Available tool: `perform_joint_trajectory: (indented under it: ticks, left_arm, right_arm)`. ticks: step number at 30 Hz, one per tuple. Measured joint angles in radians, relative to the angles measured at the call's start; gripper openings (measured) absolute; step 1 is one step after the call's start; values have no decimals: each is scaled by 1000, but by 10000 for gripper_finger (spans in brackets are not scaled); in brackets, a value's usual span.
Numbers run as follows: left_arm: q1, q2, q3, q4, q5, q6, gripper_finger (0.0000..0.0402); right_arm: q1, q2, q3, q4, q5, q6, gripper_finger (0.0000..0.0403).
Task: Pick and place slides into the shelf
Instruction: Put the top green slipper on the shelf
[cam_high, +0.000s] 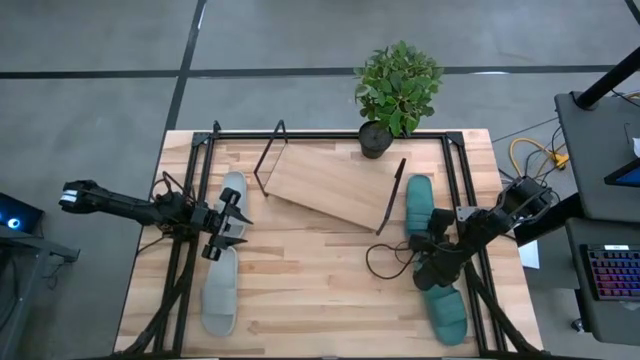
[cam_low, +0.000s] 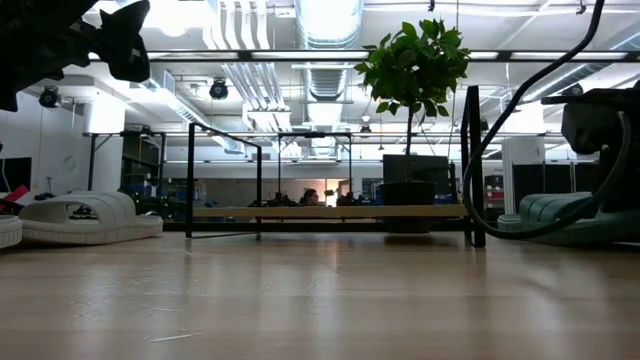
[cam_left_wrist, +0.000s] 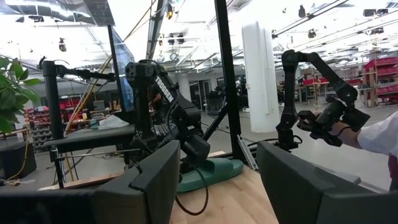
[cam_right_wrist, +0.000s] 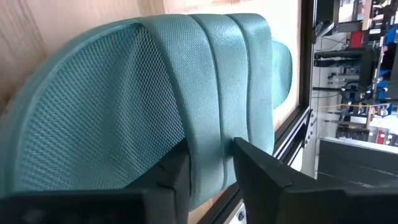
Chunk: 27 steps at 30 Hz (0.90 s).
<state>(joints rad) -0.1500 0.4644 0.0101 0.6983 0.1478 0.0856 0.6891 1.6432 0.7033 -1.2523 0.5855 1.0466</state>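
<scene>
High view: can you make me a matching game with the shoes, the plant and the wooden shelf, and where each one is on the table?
Things:
1. grey slides
2. teal slides
3. plant
4. shelf

Places on the table, as seen from above:
A. in the middle, toward the top edge, with nothing on it
B. along the left side
C. along the right side
D. right at the top edge, in a dark pot

Pairs: 1-B, 2-C, 3-D, 4-A
</scene>
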Motion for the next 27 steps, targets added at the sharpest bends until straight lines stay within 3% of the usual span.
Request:
perform_joint_trajectory:
  ticks: [8, 16, 27]
  left_arm:
    - [0, 0, 0, 0, 0, 0, 199]
    - [0, 0, 0, 0, 0, 0, 199]
    - [0, 0, 0, 0, 0, 0, 199]
  right_arm:
    - [-19, 0, 2, 2, -46, 27, 16]
    - [-24, 0, 12, -26, -31, 59, 13]
    - [-25, -11, 183, -320, -17, 245, 12]
